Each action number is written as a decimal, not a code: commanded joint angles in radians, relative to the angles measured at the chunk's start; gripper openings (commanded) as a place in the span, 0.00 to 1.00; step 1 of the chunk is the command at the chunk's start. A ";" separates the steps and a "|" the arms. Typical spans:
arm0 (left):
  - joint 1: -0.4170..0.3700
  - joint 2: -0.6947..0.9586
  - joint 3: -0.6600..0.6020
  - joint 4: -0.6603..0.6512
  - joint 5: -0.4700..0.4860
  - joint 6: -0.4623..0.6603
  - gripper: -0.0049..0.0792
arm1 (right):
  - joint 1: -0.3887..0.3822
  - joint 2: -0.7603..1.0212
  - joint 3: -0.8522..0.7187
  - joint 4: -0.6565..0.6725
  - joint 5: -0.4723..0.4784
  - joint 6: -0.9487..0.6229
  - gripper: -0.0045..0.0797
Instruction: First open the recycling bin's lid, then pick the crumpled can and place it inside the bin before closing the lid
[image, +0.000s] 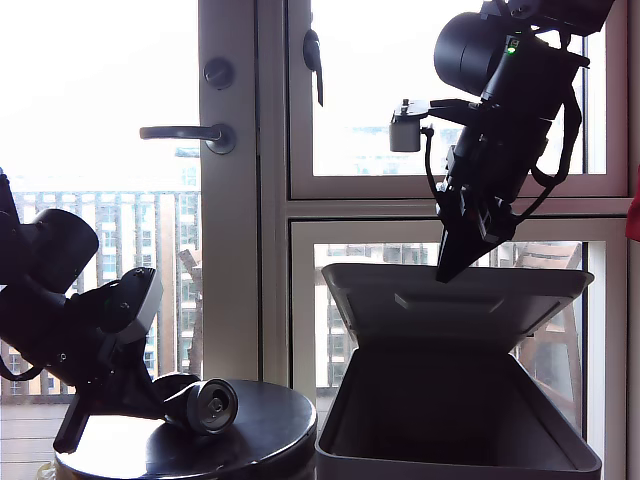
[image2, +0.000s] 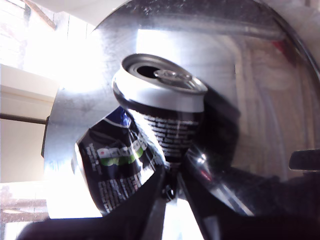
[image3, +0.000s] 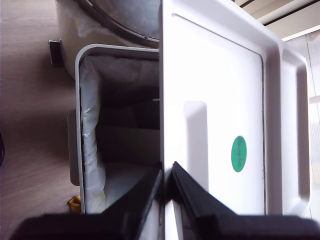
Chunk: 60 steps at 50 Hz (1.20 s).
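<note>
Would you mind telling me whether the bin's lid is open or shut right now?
Open: the lid stands raised above the recycling bin, its edge between my second gripper's jaws.

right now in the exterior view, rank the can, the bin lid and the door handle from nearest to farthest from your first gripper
1. The can: at my first gripper, lying on the round table at the exterior view's lower left.
2. The door handle: above, on the door at upper left.
3. The lid: raised open over the recycling bin at the right, its edge at my second gripper.
</note>
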 joint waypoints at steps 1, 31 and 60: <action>-0.012 0.029 -0.003 -0.012 0.004 -0.003 0.03 | 0.003 -0.021 0.010 -0.006 0.000 0.005 0.04; -0.122 -0.069 -0.003 -0.024 -0.030 -0.093 0.03 | 0.003 -0.042 0.029 0.000 0.004 0.005 0.04; -0.319 -0.090 -0.003 0.126 -0.015 -0.365 0.03 | 0.003 -0.051 0.106 -0.037 0.004 0.005 0.04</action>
